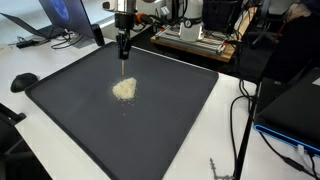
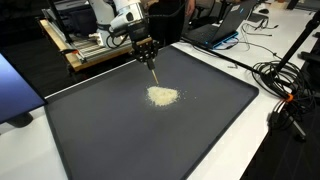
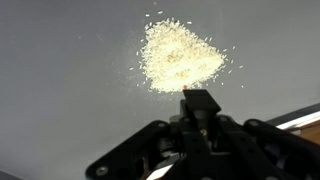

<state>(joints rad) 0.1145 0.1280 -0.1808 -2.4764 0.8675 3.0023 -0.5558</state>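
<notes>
A dark mat (image 1: pixel 170 130) covers most of a white table (image 1: pixel 45 65), and bare tabletop shows on at least 2 sides of the mat. In an exterior view, 1 open laptop (image 1: pixel 62 12) stands beyond the mat's far edge. A wooden frame (image 1: pixel 195 40) loaded with equipment sits along that same far edge. Black cables (image 1: pixel 243 115) trail over the tabletop just beside the mat. In an exterior view, a tangle of cables (image 2: pixel 285 85) lies near the mat's corner. Soft, even light falls across the mat.

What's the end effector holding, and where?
A thin stick-like tool, clamped at its upper end by the shut end effector; tip points down by the grain pile.
</notes>
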